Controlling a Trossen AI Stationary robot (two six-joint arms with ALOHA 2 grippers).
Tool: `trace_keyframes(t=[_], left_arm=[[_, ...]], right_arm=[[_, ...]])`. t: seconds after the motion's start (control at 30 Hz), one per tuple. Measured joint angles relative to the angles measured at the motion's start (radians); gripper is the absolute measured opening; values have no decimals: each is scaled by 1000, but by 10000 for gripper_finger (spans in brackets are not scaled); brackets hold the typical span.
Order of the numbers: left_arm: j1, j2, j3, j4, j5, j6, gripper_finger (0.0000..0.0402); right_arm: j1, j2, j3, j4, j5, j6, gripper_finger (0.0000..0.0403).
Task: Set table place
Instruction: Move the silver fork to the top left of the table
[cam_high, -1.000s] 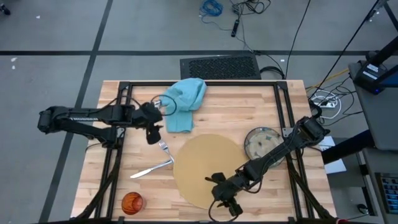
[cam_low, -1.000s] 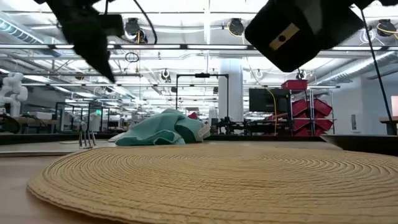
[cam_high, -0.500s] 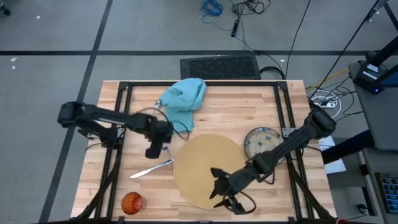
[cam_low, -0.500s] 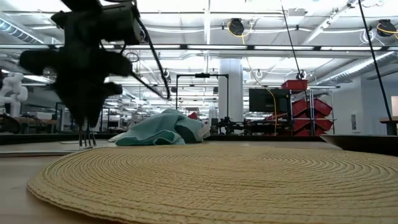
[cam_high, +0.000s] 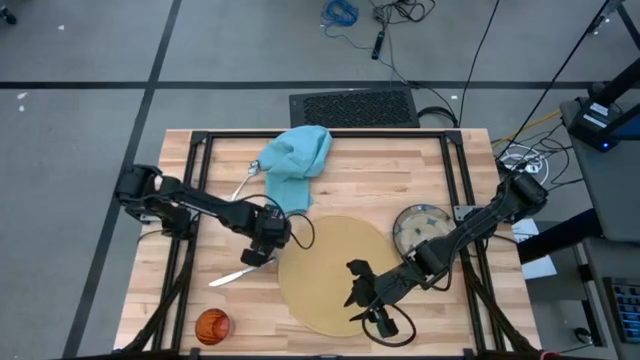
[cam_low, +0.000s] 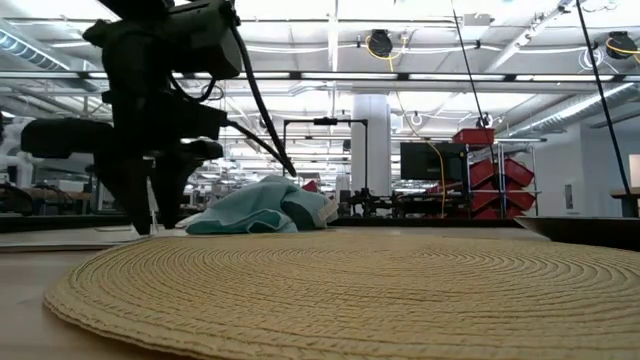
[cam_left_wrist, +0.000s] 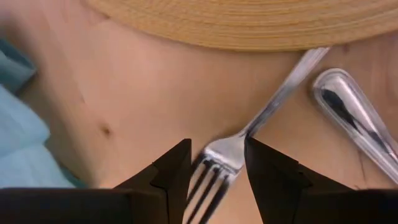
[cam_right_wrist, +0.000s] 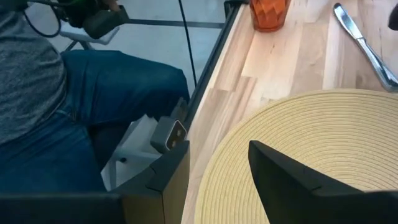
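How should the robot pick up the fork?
Probably from straight above, pinching across the narrow neck behind the tines. The fork lies flat on the table, so nothing fits beneath it. The left end effector already straddles the tines, open.

grey floor (cam_high: 80, 60) is spreading around the desk, crossed by dark seams, with loose cables (cam_high: 385, 15) lying on it. across the hall, ceiling lights (cam_low: 378, 42) are glowing over a white column (cam_low: 368, 150) and red bins (cam_low: 495, 170).
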Motion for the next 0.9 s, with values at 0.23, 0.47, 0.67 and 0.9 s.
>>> trace_keyframes(t=[0.23,0.47,0.67,0.9], left_arm=[[-43,6,2,38,54,16,135],[-40,63,5,63,19,27,134],[-36,98,6,74,-11,41,87],[-15,100,6,55,-44,39,5]], right_arm=[[0,0,0,-5,1,-10,155],[0,1,0,10,1,-10,155],[1,1,0,14,2,-5,155],[1,1,0,14,3,-11,155]])
